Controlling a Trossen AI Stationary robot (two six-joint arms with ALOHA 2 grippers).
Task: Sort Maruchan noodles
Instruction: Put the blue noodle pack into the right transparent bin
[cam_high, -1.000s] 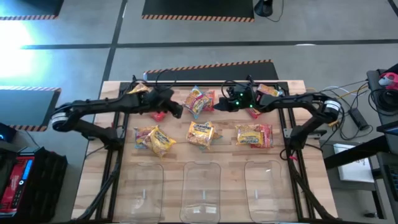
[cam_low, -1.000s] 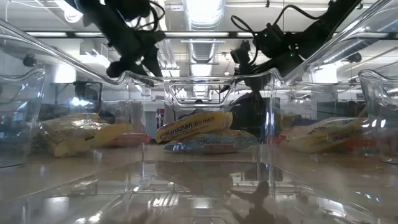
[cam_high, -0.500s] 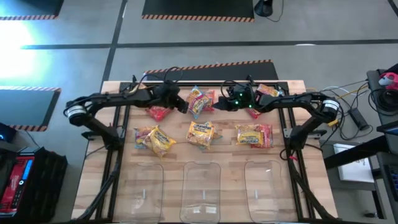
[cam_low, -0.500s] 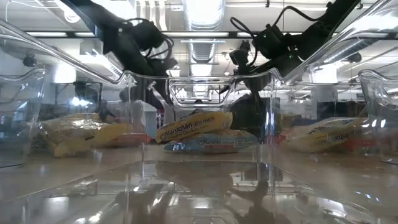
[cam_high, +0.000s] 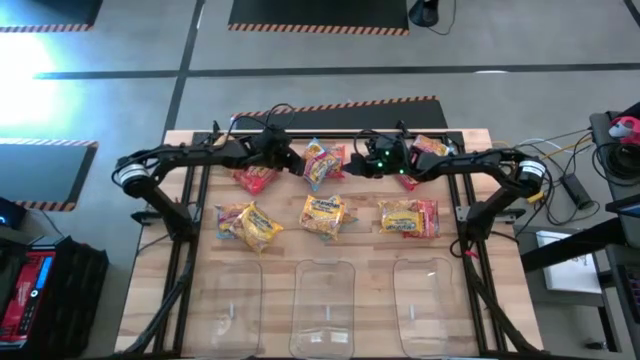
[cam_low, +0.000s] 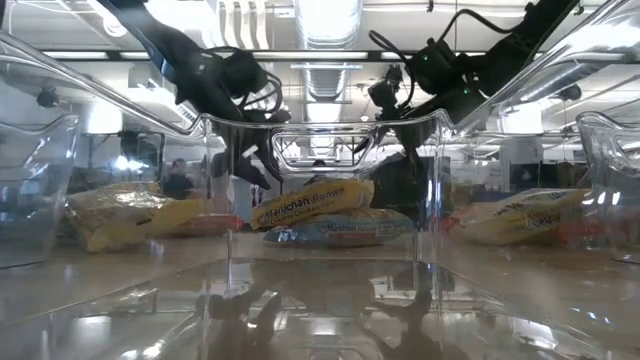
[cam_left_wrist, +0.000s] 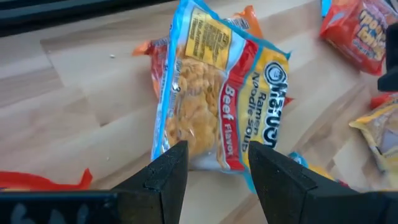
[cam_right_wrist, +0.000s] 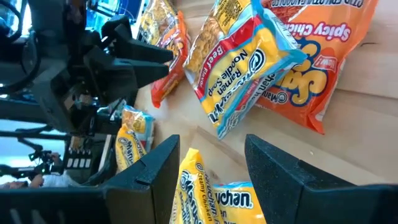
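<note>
The Maruchan noodles lie scattered on the wooden table. A blue-edged beef packet (cam_high: 320, 162) (cam_left_wrist: 211, 93) rests tilted, partly on an orange spicy chicken packet (cam_right_wrist: 323, 62), at the far middle. My left gripper (cam_high: 293, 160) (cam_left_wrist: 214, 168) is open just left of it and slants down, one finger on either side of the packet's near end; no touch shows. My right gripper (cam_high: 358, 167) (cam_right_wrist: 214, 162) hangs open above the table just right of the same packet, with nothing between its fingers. A red packet (cam_high: 255, 180) lies below my left arm.
Three groups of yellow and red packets (cam_high: 248, 225), (cam_high: 325, 213), (cam_high: 408, 217) lie across the table's middle, and another orange packet (cam_high: 430, 146) at the far right. Three clear bins (cam_high: 230, 295), (cam_high: 325, 297), (cam_high: 420, 292) stand along the near edge.
My left gripper has gone down and toward the table's right, up to the beef packet, and has stayed open. No packet has moved.
</note>
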